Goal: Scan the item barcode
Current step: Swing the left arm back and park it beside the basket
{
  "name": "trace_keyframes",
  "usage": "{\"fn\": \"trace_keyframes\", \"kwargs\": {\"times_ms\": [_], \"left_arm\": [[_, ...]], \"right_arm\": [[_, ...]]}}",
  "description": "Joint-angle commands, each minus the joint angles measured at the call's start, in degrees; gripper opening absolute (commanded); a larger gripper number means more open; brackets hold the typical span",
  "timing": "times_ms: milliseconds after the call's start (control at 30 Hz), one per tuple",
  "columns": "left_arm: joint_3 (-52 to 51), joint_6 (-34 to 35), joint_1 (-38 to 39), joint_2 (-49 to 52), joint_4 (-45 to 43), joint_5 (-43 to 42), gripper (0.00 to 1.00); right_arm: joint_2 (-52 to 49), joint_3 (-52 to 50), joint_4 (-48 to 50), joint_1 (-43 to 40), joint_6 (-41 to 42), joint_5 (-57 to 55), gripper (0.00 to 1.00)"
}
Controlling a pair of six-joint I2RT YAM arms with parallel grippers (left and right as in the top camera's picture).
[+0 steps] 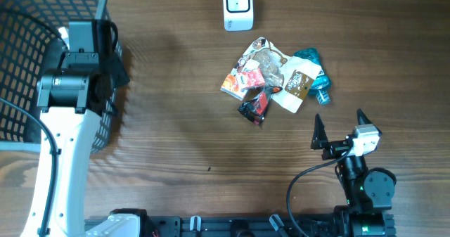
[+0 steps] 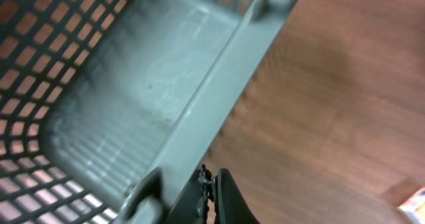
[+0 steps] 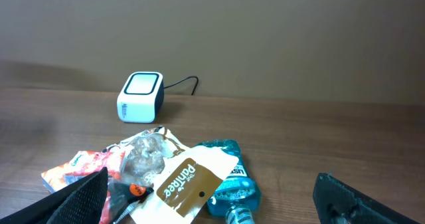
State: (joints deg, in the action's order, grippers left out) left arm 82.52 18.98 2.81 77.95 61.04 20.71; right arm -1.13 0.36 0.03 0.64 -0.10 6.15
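Pick-up step, nothing grasped yet.
Overhead: right gripper (image 1: 339, 119), jaws released, near heap of crinkly snack packets (image 1: 271, 79) on brown wooden desk (image 1: 176, 131), white box scanner (image 1: 238, 6) beyond. Left wrist: left gripper (image 2: 216, 199) clenched, apparently empty, over grey mesh basket (image 2: 133, 84). Right wrist: heap ahead; next, probably close on one packet.

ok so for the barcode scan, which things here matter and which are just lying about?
Job: white scanner, pile of snack packets, teal bottle. Can't tell which one is the item.
Probably part of it too: mesh basket.
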Motion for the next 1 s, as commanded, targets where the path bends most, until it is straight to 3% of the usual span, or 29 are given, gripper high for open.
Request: {"fn": "trace_keyframes", "kwargs": {"times_ms": [0,67,267,567,800,967], "left_arm": [[0.0,-2.1,-0.4,0.1,-6.7,-8.9,0.04],[0.0,-5.1,-0.4,0.8,-12.3,-12.7,0.04],[0.0,-12.4,-1.2,9.0,-19.3,-12.7,0.04],[0.0,-12.6,-7.8,10.9,-23.8,-12.7,0.04],[0.0,-11.0,-7.9,10.1,-26.6,-12.8,0.04],[0.0,-8.7,-7.9,3.9,-28.1,-19.0,0.04]], "right_arm": [[0.3,0.0,0.2,-0.2,0.3,-0.2,1.00],[0.3,0.0,0.2,-0.2,0.2,-0.2,1.00],[0.3,0.0,0.2,-0.2,0.2,-0.2,1.00],[0.3,0.0,0.2,-0.2,0.3,-0.2,1.00],[0.3,0.0,0.2,-0.2,0.2,-0.2,1.00],[0.3,0.0,0.2,-0.2,0.2,-0.2,1.00]]}}
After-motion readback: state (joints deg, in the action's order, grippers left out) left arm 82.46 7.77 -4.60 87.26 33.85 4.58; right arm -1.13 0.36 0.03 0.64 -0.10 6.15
